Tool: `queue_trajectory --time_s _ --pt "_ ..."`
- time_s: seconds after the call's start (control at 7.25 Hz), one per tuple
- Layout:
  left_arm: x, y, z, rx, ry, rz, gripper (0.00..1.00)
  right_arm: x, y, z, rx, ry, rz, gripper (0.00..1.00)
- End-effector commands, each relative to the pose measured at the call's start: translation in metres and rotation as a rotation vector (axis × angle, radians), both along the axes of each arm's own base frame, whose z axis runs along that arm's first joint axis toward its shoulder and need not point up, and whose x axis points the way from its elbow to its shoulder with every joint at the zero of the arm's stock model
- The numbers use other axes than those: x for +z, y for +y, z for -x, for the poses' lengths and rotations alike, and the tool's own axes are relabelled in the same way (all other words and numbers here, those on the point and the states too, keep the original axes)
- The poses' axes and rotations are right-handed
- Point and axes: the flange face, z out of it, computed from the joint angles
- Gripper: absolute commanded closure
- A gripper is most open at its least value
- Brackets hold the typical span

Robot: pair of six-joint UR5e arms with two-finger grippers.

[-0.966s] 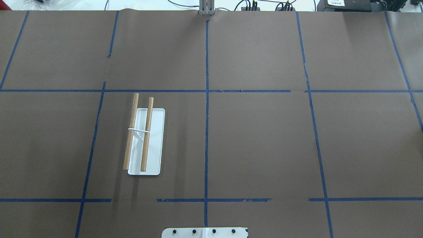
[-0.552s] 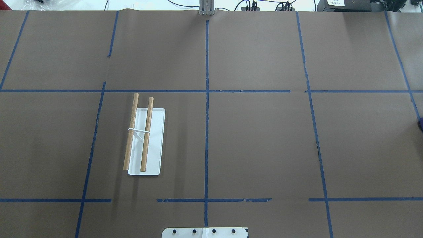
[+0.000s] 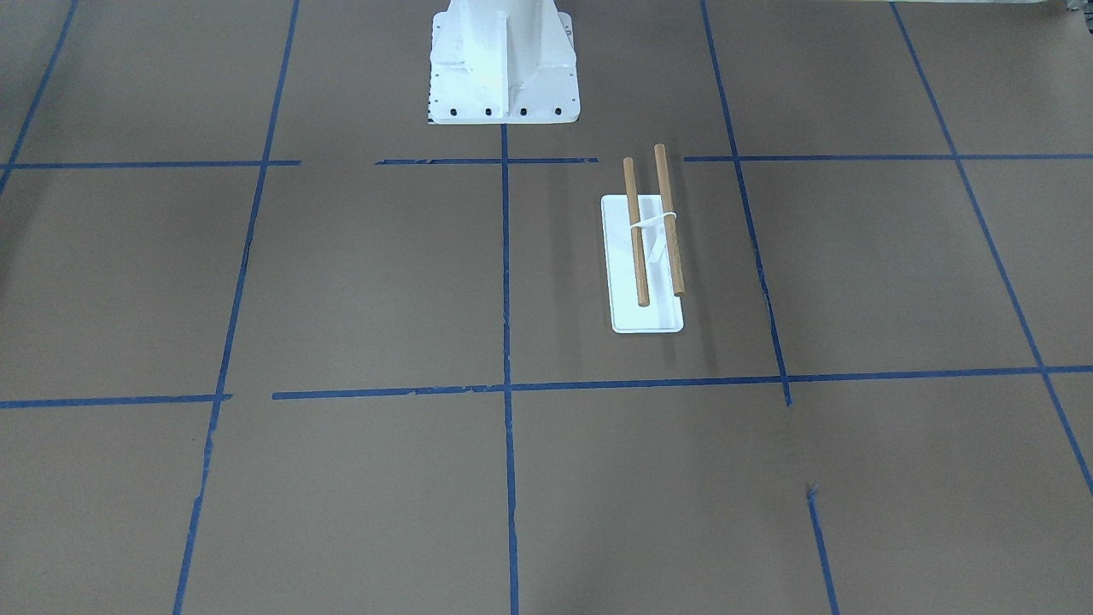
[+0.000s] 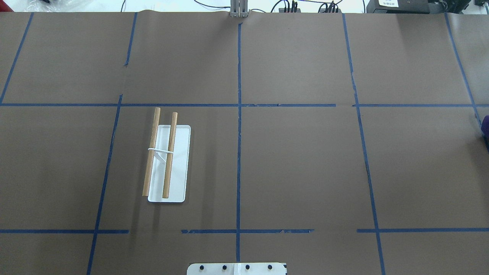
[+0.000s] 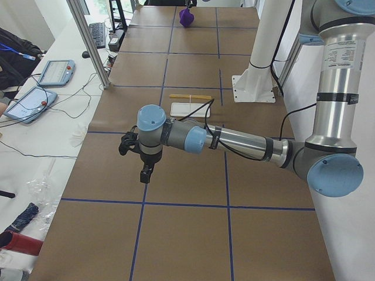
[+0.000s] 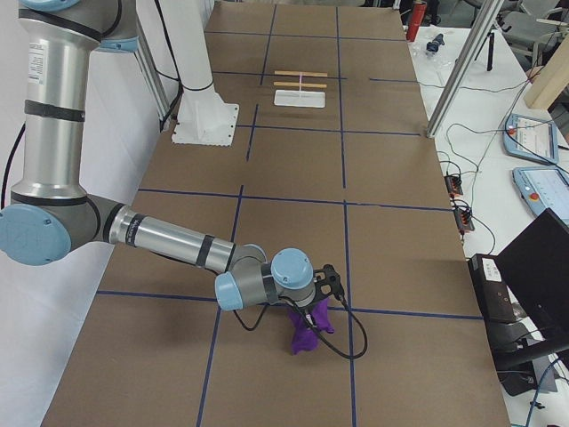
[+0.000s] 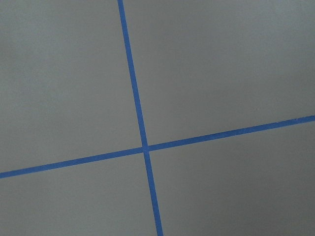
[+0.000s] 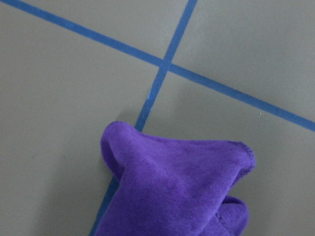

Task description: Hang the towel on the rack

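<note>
purple towel (image 6: 305, 334) bunches directly under the right end effector (image 6: 313, 307), whose grip is closed on it.

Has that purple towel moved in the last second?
Yes. In the overhead view the towel has come into sight at the right edge, sliding up along the blue tape line.

Place: robot lab | brown-papered table (image 4: 305, 172) gridded with blue tape (image 4: 239, 152) | white bolted pedestal (image 3: 502, 60) | 2 robot arms (image 5: 234, 140) | 2 control tablets (image 5: 55, 71), cables (image 5: 76, 105) and a laptop (image 6: 538, 262) on far bench (image 5: 58, 137)
</note>
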Motion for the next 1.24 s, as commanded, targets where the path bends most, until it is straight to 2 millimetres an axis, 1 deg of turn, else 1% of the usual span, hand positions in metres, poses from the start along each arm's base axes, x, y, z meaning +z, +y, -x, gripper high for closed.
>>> queue_trajectory --time_s 0.0,0.14,0.28,0.41,0.55,0.69,0.83,0.97,1.1 --pt "-0.011 -0.003 -0.001 0.0 0.002 -0.027 0.0 -0.132 -0.044 -0.006 0.022 -0.002 -0.011 1.0" --pt "-0.024 -0.01 -0.001 -0.003 0.005 -0.079 0.0 -0.219 -0.082 -0.004 0.028 -0.003 0.001 1.0" --pt "-0.035 -0.014 -0.002 -0.056 0.024 -0.11 0.0 -0.269 -0.1 0.019 0.014 -0.014 -0.015 1.0" --pt "-0.044 -0.02 -0.006 -0.133 0.06 -0.14 0.0 -0.312 -0.118 0.068 -0.028 -0.035 -0.047 1.0" --pt "-0.051 -0.022 -0.015 -0.168 0.094 -0.159 0.0 -0.357 -0.132 0.103 0.021 -0.076 -0.011 1.0" --pt "-0.06 -0.027 -0.025 -0.186 0.124 -0.175 0.0 -0.394 -0.138 0.137 0.082 -0.125 0.061 1.0" --pt "-0.062 -0.033 -0.026 -0.237 0.167 -0.181 0.0 -0.425 -0.14 0.167 0.137 -0.176 0.095 1.0" --pt "-0.069 -0.033 -0.049 -0.272 0.248 -0.203 0.0 -0.442 -0.132 0.195 0.195 -0.256 0.102 1.0" --pt "-0.078 -0.031 -0.067 -0.305 0.327 -0.208 0.0 -0.454 -0.124 0.22 0.269 -0.327 0.094 1.0"
